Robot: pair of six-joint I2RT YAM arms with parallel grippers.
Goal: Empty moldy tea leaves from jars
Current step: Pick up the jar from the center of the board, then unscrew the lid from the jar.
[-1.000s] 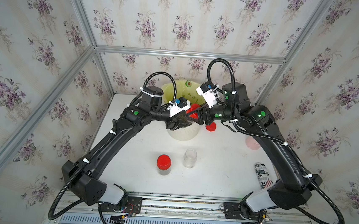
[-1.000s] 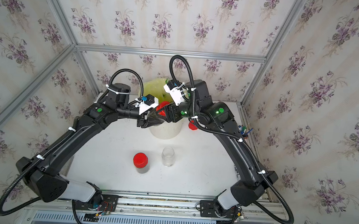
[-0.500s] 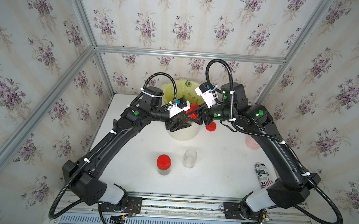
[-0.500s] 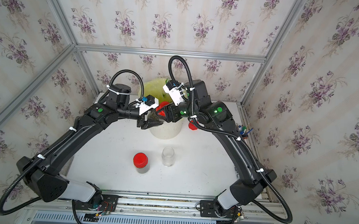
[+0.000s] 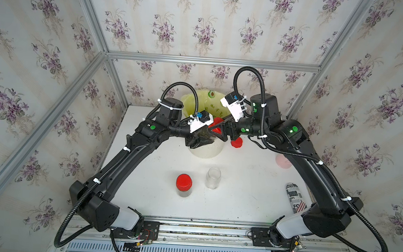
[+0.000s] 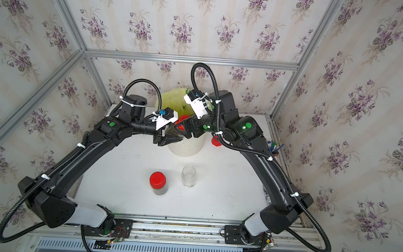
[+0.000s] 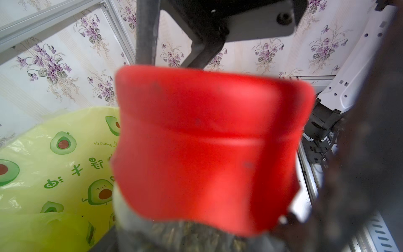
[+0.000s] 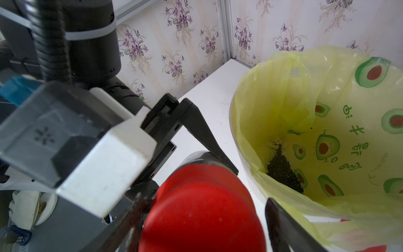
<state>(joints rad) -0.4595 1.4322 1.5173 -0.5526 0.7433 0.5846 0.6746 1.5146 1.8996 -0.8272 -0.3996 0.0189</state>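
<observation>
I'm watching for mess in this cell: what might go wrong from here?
The right gripper straddles the red cap with a gap at one finger, so it may slip instead of turning. The jar in the left gripper lies tilted near the rim of the bin, so tea leaves might spill on the table once uncapped.

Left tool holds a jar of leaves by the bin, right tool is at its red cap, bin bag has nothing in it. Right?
No: the bag is not empty. The right wrist view shows a dark heap of tea leaves lying in it. The rest stands: left tool holds the jar, right tool straddles its red cap.
</observation>
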